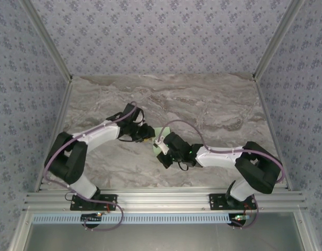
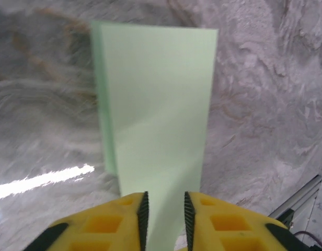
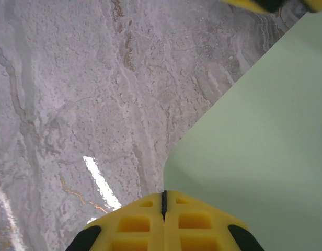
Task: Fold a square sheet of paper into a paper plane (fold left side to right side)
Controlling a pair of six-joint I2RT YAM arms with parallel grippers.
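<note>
A: Where is the square sheet of paper (image 1: 158, 141)?

B: Near the middle of the marble table (image 1: 213, 104). In the top view the 2 arms reach inward and nearly meet there. A small pale green patch of the sheet peeks out between their black ends.

A: How does the left gripper (image 2: 164, 209) stand?

B: Its 2 yellow fingers (image 2: 114, 227) are a little apart, with a narrow gap between the ribbed pads. From the left wrist camera, the green sheet runs away from that gap as a tall strip. A 2nd layer shows as a darker sliver along the strip's left edge. The paper fills the gap, but I cannot tell whether either pad touches it.

A: And the right gripper (image 3: 163, 194)?

B: It is closed all the way, and its 2 fingers meet at a thin dark seam. The sheet's rounded edge runs straight down into that seam, and the paper spreads out to the right of it. The fingers look pinched on that edge.

A: What lies around the sheet?

B: Grey-veined marble, with a bright streak of glare just left of the right gripper's fingertips.
</note>
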